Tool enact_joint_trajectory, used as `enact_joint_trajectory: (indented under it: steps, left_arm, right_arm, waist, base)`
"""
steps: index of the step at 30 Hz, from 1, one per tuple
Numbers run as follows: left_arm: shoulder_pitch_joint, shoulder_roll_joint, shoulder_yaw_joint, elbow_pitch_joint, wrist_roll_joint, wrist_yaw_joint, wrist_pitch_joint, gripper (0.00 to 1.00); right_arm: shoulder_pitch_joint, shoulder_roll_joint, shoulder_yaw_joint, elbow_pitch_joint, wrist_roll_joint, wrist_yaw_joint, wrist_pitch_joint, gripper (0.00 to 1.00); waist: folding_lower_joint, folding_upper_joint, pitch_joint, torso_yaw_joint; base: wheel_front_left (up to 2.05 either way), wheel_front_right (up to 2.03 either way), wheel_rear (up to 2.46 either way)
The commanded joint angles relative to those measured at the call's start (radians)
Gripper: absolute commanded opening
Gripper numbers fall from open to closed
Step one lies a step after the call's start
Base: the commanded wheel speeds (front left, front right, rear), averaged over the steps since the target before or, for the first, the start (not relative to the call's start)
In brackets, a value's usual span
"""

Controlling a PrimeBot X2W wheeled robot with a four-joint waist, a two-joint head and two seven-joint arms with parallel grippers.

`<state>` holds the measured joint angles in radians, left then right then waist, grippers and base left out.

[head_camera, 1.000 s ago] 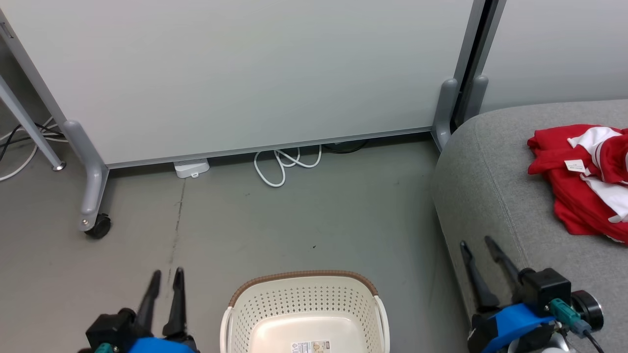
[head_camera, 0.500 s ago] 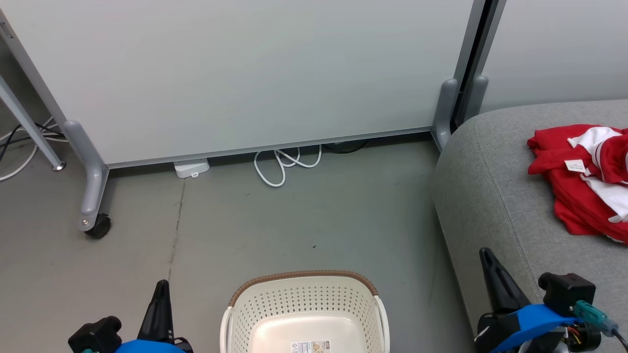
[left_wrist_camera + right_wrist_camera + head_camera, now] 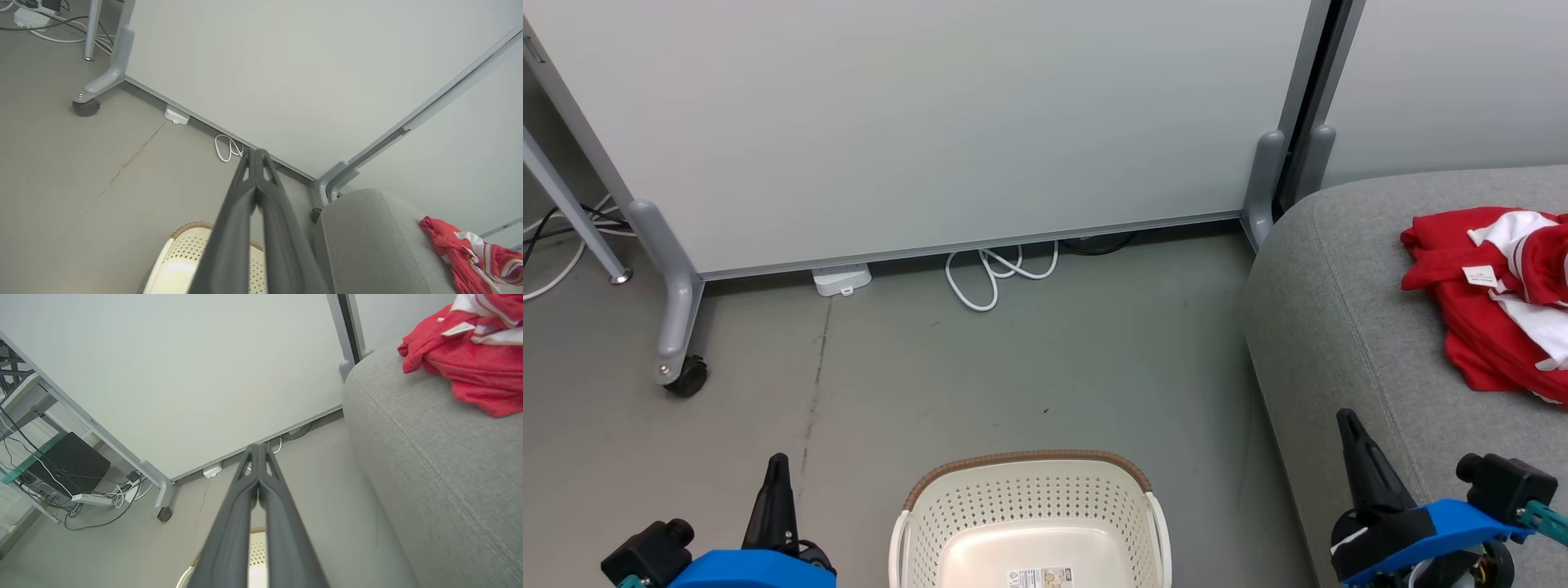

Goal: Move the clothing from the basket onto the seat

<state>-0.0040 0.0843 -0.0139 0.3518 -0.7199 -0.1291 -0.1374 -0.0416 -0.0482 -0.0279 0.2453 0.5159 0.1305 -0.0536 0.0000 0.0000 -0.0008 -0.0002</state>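
Head view: crumpled red-and-white jersey clothing (image 3: pixel 1486 310) lay on the rounded grey fabric seat (image 3: pixel 1339 327) at 3 o'clock. The oval perforated cream basket (image 3: pixel 1029 459), brown woven rim, sat at 6 o'clock. The left end effector (image 3: pixel 778 461) at 7 o'clock and the right end effector (image 3: pixel 1344 418) at 5 o'clock were each pressed together.

Left wrist view: dark tapered fingers met at their tips, clothing at 4 o'clock.

Right wrist view: fingers pressed together, clothing at 1 o'clock on the stitched seat.

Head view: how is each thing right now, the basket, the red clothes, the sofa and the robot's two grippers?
basket: upright, the part in view empty.
clothing: crumpled in a heap on the seat.
seat: bearing the clothing.
left gripper: jaws shut, holding nothing.
right gripper: jaws shut, holding nothing.
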Motion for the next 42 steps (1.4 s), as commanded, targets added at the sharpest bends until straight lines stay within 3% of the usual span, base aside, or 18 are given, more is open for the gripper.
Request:
enact_joint_trajectory:
  steps: [1,42]
  left_arm:
    - [-0.033,0.001,0.01,-0.02,-0.041,-0.001,0.01,0.0]
    - [-0.076,-0.017,0.074,-0.068,-0.484,-0.002,0.137,0.0]
  right_arm:
    - [-0.029,-0.002,-0.006,-0.015,0.053,0.0,0.008,0.0]
    - [-0.054,-0.003,-0.049,-0.009,0.597,0.0,0.092,0.0]
  waist:
    - [0.0,0.0,0.0,0.0]
    - [0.0,0.0,0.002,0.0]
  base:
    - [0.0,0.0,0.0]
    - [0.0,0.0,0.0]
